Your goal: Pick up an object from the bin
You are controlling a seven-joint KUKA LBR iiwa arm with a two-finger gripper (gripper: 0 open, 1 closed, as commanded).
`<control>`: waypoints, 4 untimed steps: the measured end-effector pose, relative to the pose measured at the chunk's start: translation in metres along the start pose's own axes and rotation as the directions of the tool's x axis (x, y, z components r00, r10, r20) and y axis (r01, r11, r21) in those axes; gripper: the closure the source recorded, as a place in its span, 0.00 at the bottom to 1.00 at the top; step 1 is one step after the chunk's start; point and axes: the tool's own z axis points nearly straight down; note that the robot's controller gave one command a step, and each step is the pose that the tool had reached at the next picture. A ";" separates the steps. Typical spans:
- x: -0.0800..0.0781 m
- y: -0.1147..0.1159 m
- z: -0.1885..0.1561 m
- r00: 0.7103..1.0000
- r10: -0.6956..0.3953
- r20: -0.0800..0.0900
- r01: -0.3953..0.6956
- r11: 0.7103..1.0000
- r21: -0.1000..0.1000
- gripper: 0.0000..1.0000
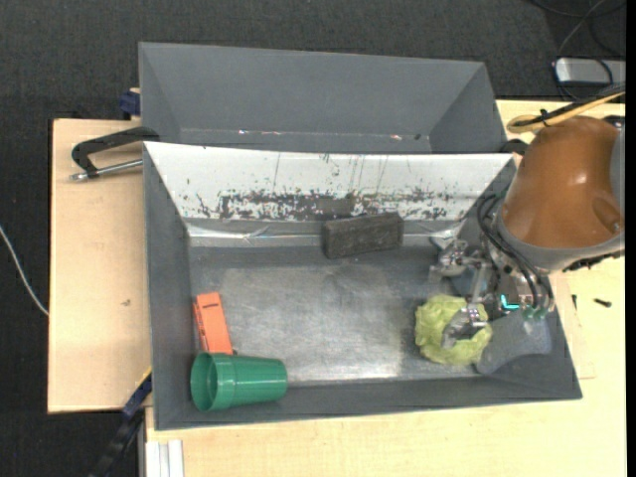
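Yellow-green crumpled lump (442, 334) sits in the lower-right corner of the bin (328, 306), the pincer (469, 324) low against it, apparently for a grasp; open or closed, unclear.

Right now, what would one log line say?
gripper | at yellow-green crumpled lump | front right of bin | lump not yet lifted

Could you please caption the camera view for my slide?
Pincer at a yellow-green lump, right side of the bin; green cup and orange block at left.
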 end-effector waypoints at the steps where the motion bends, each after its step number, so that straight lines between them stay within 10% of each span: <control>1: -0.002 0.000 -0.004 1.000 -0.001 0.008 0.001 1.000 0.001 0.00; 2: 0.002 -0.030 0.071 0.999 -0.038 0.010 0.038 0.999 0.001 0.00; 4: 0.005 -0.035 0.063 1.000 -0.021 0.010 0.021 1.000 0.000 0.00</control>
